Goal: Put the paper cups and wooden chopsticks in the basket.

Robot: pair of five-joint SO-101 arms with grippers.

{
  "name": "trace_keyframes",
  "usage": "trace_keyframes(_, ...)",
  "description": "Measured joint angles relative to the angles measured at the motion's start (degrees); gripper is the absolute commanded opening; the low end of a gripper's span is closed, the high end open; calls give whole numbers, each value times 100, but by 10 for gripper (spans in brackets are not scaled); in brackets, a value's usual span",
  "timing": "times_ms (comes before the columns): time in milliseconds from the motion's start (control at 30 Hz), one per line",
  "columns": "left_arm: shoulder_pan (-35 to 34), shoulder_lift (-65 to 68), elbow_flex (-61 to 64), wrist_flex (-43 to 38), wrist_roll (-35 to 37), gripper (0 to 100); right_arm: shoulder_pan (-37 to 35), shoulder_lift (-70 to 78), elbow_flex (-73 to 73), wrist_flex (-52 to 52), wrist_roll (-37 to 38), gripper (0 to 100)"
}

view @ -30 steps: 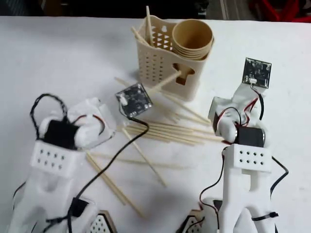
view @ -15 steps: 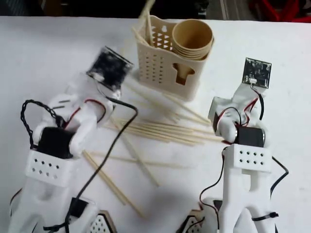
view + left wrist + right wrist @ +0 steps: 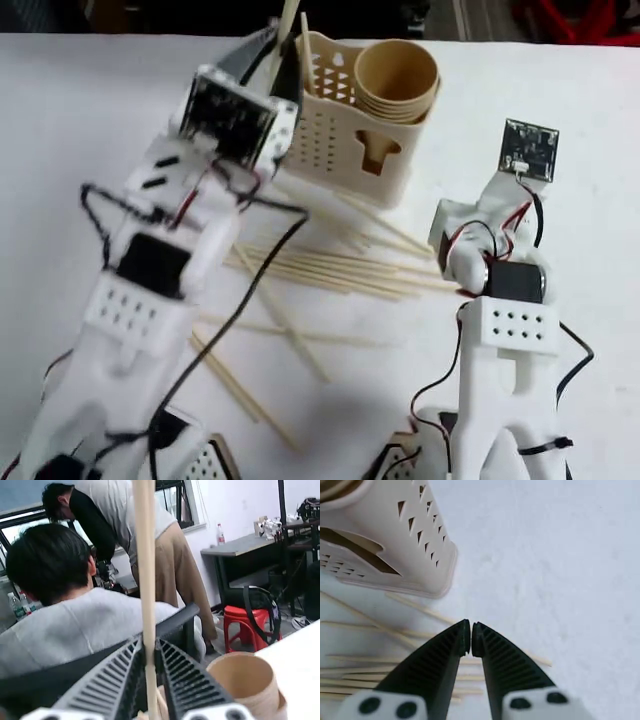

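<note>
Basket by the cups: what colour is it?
Cream, with small cut-out holes in its walls. The basket shows best in the high view.

— What sort of room am I driving in?

— A robotics lab or shared workroom, I'd say. My two arms, left (image 3: pixel 150 270) and right (image 3: pixel 505 330), sit bare-wired on a white bench (image 3: pixel 90 110). Beyond it I see a grey desk (image 3: pixel 235 546) carrying a bottle (image 3: pixel 220 533), a red plastic stool (image 3: pixel 242 615), an office chair (image 3: pixel 175 625) and a window (image 3: pixel 174 505).
</note>
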Motion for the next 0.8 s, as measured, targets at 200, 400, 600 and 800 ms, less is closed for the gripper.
trace_keyframes(200, 0, 1512, -905, -738, 0, 21, 0, 0, 0, 0, 0, 19)
trace_keyframes(400, 0, 2980, -1776, -1020, 633, 22, 0, 0, 0, 0, 0, 19)
trace_keyframes(600, 0, 3912, -2092, -1046, 800, 82, 0, 0, 0, 0, 0, 20)
trace_keyframes(800, 0, 4018, -2163, -668, 800, 151, 0, 0, 0, 0, 0, 20)
